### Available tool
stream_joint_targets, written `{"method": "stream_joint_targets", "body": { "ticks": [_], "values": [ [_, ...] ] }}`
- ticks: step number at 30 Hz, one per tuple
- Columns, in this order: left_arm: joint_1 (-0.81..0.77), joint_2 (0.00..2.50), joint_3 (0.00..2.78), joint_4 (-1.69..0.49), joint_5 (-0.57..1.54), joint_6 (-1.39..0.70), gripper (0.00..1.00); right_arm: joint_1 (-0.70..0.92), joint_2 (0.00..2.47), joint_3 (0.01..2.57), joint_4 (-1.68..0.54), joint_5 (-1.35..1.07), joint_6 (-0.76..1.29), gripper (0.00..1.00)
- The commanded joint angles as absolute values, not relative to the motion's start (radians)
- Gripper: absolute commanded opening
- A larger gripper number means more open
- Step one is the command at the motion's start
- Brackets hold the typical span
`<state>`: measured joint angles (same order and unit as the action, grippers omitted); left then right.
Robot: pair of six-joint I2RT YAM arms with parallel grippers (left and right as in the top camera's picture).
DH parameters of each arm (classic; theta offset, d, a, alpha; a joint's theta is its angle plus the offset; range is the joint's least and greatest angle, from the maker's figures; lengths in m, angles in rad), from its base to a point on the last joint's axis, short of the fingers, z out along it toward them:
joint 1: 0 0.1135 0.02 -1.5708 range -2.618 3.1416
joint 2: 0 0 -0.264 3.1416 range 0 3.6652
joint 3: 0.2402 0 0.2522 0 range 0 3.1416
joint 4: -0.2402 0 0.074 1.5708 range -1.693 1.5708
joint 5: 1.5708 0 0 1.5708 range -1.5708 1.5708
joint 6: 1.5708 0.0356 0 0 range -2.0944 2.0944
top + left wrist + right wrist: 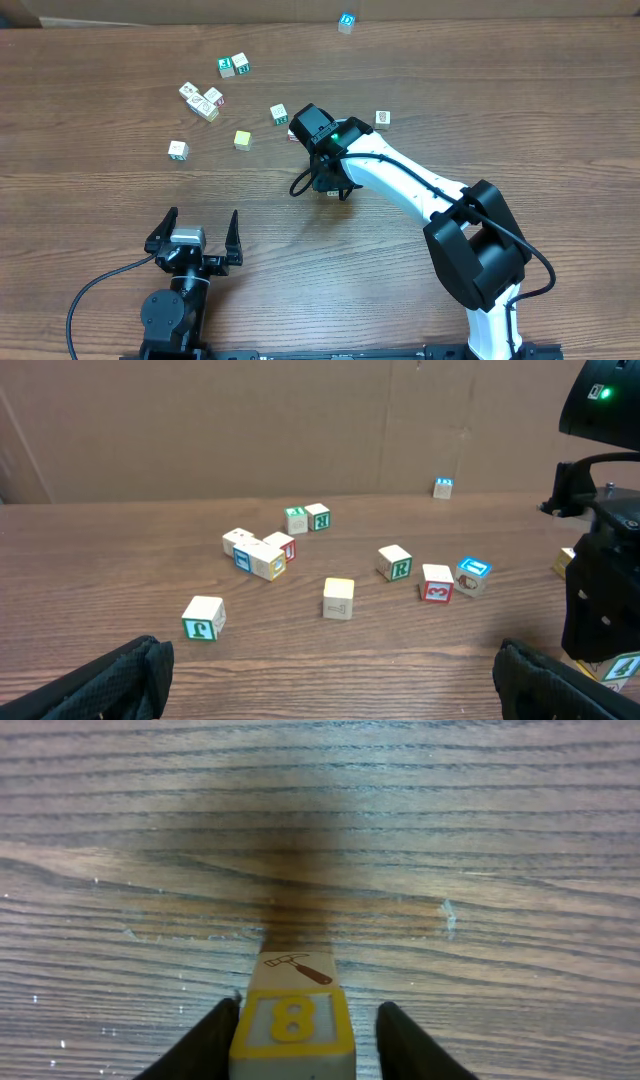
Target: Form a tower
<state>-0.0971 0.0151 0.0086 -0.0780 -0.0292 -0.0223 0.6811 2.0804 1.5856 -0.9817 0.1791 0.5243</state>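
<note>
Right claw (308,1008) sits at the tower (290,1020), low centre of its wrist view. We see the fingers (410,1045) parted on either side of the tower's top (hammer picture on the block below, yellow-framed 8 facing us), with a clear gap on the right, so no squeeze. From overhead the right arm (400,180) hides the tower, just right of centre on the table (100,190). Left claw (203,214) sits lower left, spread wide, nothing in it. Loose cubes (205,100) lie scattered upper left.
</note>
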Motion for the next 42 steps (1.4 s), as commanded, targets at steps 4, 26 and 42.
{"method": "stream_joint_targets", "body": {
  "ticks": [4,26,42],
  "values": [
    [-0.090,0.005,0.005,-0.076,-0.021,-0.006,0.99,0.677,2.042,1.612,-0.978,0.156,0.538,0.39],
    [-0.090,0.005,0.005,-0.076,-0.021,-0.007,1.00,0.677,2.042,1.612,-0.975,0.156,0.581,0.34],
    [-0.090,0.004,0.005,-0.076,-0.021,-0.006,1.00,0.677,2.042,1.612,-0.971,0.157,0.581,0.31]
  ]
}}
